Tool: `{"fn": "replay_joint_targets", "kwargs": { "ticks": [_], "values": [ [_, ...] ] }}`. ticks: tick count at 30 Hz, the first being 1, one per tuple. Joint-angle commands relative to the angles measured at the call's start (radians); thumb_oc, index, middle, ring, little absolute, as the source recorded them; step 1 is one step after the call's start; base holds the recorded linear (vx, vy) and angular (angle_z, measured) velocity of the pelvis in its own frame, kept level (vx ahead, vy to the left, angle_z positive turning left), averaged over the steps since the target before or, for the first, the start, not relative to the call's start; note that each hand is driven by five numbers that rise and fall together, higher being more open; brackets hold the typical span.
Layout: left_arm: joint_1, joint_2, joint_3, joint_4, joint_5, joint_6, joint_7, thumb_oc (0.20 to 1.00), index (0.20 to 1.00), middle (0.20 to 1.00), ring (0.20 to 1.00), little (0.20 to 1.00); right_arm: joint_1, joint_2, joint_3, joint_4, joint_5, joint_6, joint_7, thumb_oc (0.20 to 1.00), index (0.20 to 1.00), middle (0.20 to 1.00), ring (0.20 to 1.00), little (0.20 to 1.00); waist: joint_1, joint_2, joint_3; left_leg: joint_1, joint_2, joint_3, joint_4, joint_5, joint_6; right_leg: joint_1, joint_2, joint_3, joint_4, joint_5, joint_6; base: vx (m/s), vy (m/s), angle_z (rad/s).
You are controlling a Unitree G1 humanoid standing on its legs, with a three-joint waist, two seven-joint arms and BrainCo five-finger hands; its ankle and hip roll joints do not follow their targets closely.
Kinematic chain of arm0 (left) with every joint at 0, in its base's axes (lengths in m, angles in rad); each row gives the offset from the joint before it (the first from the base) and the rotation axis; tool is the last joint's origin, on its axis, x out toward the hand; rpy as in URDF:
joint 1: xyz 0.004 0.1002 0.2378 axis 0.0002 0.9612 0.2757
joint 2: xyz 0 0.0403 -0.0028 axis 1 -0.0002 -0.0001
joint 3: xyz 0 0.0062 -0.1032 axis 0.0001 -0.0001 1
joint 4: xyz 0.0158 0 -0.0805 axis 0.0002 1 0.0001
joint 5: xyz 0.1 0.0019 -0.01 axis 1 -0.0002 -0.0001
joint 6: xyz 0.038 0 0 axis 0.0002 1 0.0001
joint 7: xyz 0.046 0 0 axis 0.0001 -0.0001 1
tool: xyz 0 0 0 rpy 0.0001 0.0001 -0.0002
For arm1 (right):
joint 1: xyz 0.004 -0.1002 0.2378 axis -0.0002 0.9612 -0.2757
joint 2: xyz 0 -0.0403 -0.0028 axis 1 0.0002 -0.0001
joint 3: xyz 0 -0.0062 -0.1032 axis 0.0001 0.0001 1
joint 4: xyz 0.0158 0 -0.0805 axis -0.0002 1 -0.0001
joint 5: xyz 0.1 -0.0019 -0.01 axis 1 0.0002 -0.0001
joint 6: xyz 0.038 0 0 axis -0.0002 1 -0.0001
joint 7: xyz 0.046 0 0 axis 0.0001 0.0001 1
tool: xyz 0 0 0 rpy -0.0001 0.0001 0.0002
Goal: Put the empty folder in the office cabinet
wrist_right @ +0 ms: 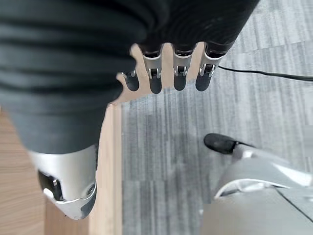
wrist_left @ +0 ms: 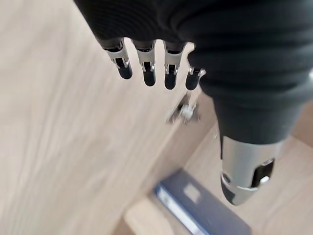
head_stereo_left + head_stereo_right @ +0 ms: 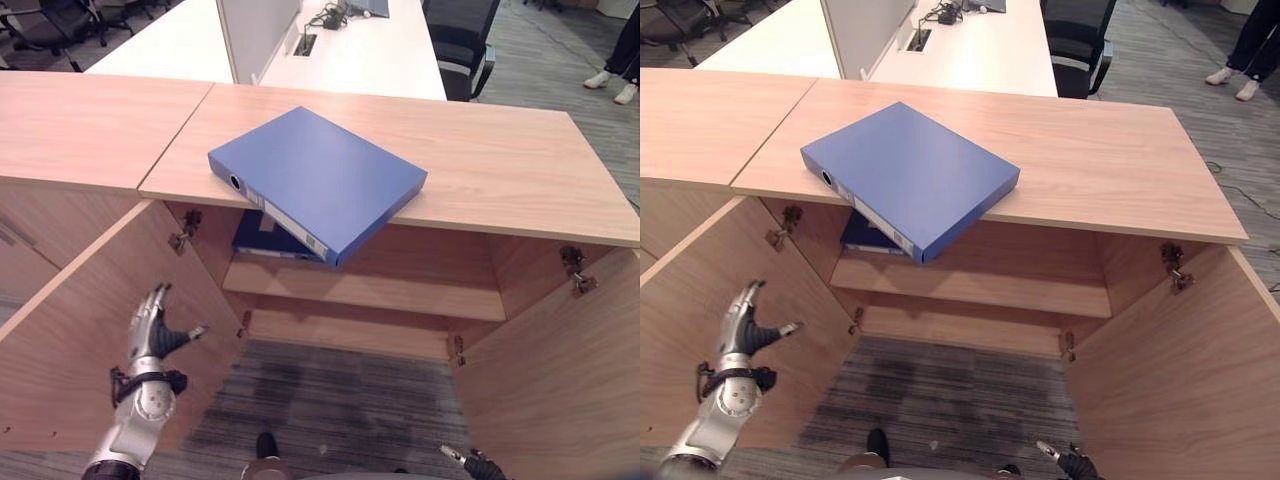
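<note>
A blue folder [image 3: 318, 178] lies flat on top of the wooden office cabinet [image 3: 480, 150], one corner jutting over the front edge above the open compartment. Both cabinet doors stand open. A second blue folder [image 3: 262, 235] lies on the inner shelf [image 3: 400, 290] below, and it shows past my left hand's fingers [image 2: 146, 68] as the shelf folder [image 2: 195, 205]. My left hand [image 3: 152, 330] hovers low beside the left door [image 3: 70, 330], fingers straight, holding nothing. My right hand [image 1: 166, 73] hangs low over the carpet by the right door, fingers relaxed and empty.
The right door [image 3: 560, 380] stands wide open. White desks [image 3: 330, 50] with a divider panel stand behind the cabinet, and a black office chair [image 3: 460, 45] is at the back right. A person's legs and white shoes [image 3: 612, 80] show at far right. Grey carpet [image 3: 330, 400] lies between the doors.
</note>
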Motion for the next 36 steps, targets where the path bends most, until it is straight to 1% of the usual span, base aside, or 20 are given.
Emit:
{"fn": "replay_joint_targets", "kwargs": {
  "ticks": [1,6,7,10,12,13,16,19,24,30,32,33,34,35,36],
  "values": [
    [-0.091,0.078,0.014,-0.089,0.176,-0.009,0.081,1.0,1.0,1.0,1.0,1.0,-0.063,0.008,-0.007,0.016,-0.003,-0.024,-0.003,1.0,1.0,1.0,1.0,1.0,0.021,0.023,0.024,0.055,0.021,-0.009,0.022,-0.077,-0.034,-0.014,-0.003,-0.014,0.017,-0.006,0.031,0.04,-0.017,-0.02],
    [-0.131,0.159,0.014,-0.19,0.286,-0.007,0.095,1.0,1.0,1.0,1.0,1.0,-0.061,0.004,0.013,0.014,-0.013,-0.021,0.008,1.0,1.0,1.0,1.0,1.0,0.017,0.033,0.016,0.064,0.02,-0.001,0.02,-0.079,-0.038,-0.011,-0.006,-0.012,0.012,-0.004,0.035,0.02,-0.004,-0.04],
    [-0.132,0.16,0.014,-0.191,0.287,-0.007,0.095,1.0,1.0,1.0,1.0,1.0,-0.061,0.004,0.012,0.013,-0.013,-0.021,0.008,1.0,1.0,1.0,1.0,1.0,0.017,0.032,0.016,0.061,0.019,0.0,0.019,-0.073,-0.036,-0.014,-0.007,-0.012,0.01,0.002,0.034,0.0,0.0,0.0],
    [-0.177,0.203,-0.013,-0.222,0.332,-0.004,0.107,1.0,1.0,1.0,1.0,1.0,-0.064,0.002,0.022,0.017,-0.02,-0.021,0.011,1.0,1.0,1.0,1.0,1.0,0.011,0.04,0.012,0.065,0.018,0.003,0.018,-0.072,-0.038,-0.013,-0.009,-0.012,0.008,0.002,0.035,0.01,0.002,-0.01],
    [-0.202,0.222,-0.028,-0.247,0.352,-0.004,0.116,1.0,1.0,1.0,1.0,1.0,-0.067,0.001,0.031,0.015,-0.023,-0.022,0.011,1.0,1.0,1.0,1.0,1.0,0.007,0.046,0.009,0.072,0.02,0.003,0.019,-0.079,-0.04,-0.008,-0.008,-0.009,0.01,-0.005,0.038,0.0,0.0,0.0],
    [-0.204,0.222,-0.029,-0.247,0.353,-0.003,0.115,1.0,1.0,1.0,1.0,1.0,-0.068,0.001,0.03,0.015,-0.023,-0.022,0.011,1.0,1.0,1.0,1.0,1.0,0.007,0.045,0.009,0.068,0.018,0.004,0.018,-0.072,-0.038,-0.011,-0.009,-0.01,0.008,0.001,0.036,0.0,0.0,0.0],
    [-0.281,0.287,-0.099,-0.286,0.404,-0.016,0.103,1.0,1.0,1.0,1.0,1.0,-0.069,-0.004,0.045,0.019,-0.03,-0.025,0.012,1.0,1.0,1.0,1.0,1.0,-0.008,0.054,-0.001,0.078,0.017,0.008,0.018,-0.081,-0.04,-0.005,-0.007,-0.008,0.01,-0.006,0.039,0.03,0.004,-0.06],
    [-0.307,0.309,-0.12,-0.292,0.418,-0.02,0.099,1.0,1.0,1.0,1.0,1.0,-0.07,-0.004,0.043,0.019,-0.025,-0.028,0.012,1.0,1.0,1.0,1.0,1.0,-0.012,0.056,-0.003,0.077,0.015,0.01,0.016,-0.076,-0.038,-0.007,-0.008,-0.007,0.008,0.0,0.038,0.02,0.004,-0.06],
    [-0.368,0.346,-0.191,-0.289,0.437,-0.032,0.079,1.0,1.0,1.0,1.0,1.0,-0.067,-0.007,0.046,0.021,-0.016,-0.029,0.016,1.0,1.0,1.0,1.0,1.0,-0.024,0.06,-0.008,0.086,0.015,0.012,0.017,-0.085,-0.039,-0.001,-0.006,-0.001,0.011,-0.008,0.039,0.02,0.004,-0.01],
    [-0.442,0.344,-0.271,-0.269,0.44,-0.034,0.059,1.0,1.0,1.0,1.0,1.0,-0.071,-0.005,0.046,0.028,-0.008,-0.026,0.013,1.0,1.0,1.0,1.0,1.0,-0.034,0.058,-0.012,0.094,0.014,0.013,0.016,-0.085,-0.033,0.001,-0.001,0.006,0.013,-0.009,0.034,0.01,0.001,0.0],
    [-0.454,0.337,-0.291,-0.254,0.44,-0.033,0.052,1.0,1.0,1.0,1.0,1.0,-0.073,-0.003,0.046,0.027,-0.004,-0.025,0.013,1.0,1.0,1.0,1.0,1.0,-0.037,0.057,-0.013,0.101,0.015,0.014,0.019,-0.093,-0.034,0.005,0.002,0.009,0.015,-0.016,0.035,0.02,0.001,-0.01],
    [-0.461,0.331,-0.302,-0.241,0.438,-0.032,0.048,1.0,1.0,1.0,1.0,1.0,-0.074,-0.003,0.046,0.027,-0.001,-0.025,0.013,1.0,1.0,1.0,1.0,1.0,-0.04,0.056,-0.015,0.099,0.013,0.014,0.017,-0.087,-0.031,0.002,0.001,0.01,0.014,-0.01,0.032,0.04,0.009,-0.01],
    [-0.476,0.324,-0.327,-0.224,0.439,-0.03,0.037,1.0,1.0,1.0,1.0,1.0,-0.073,-0.003,0.046,0.026,0.002,-0.025,0.012,1.0,1.0,1.0,1.0,1.0,-0.044,0.056,-0.016,0.106,0.014,0.016,0.019,-0.096,-0.032,0.007,0.003,0.012,0.017,-0.018,0.033,0.0,0.012,-0.03],
    [-0.482,0.323,-0.331,-0.221,0.439,-0.03,0.038,1.0,1.0,1.0,1.0,1.0,-0.074,-0.003,0.043,0.025,0.002,-0.025,0.012,1.0,1.0,1.0,1.0,1.0,-0.042,0.055,-0.016,0.103,0.013,0.017,0.017,-0.089,-0.03,0.004,0.002,0.011,0.015,-0.012,0.032,0.03,0.005,-0.06],
    [-0.5,0.309,-0.356,-0.201,0.437,-0.03,0.024,1.0,1.0,1.0,1.0,1.0,-0.075,-0.003,0.046,0.026,0.0,-0.022,0.012,1.0,1.0,1.0,1.0,1.0,-0.048,0.052,-0.019,0.107,0.015,0.021,0.019,-0.09,-0.029,0.006,0.004,0.014,0.017,-0.014,0.03,0.0,0.0,-0.05]
  ]
}}
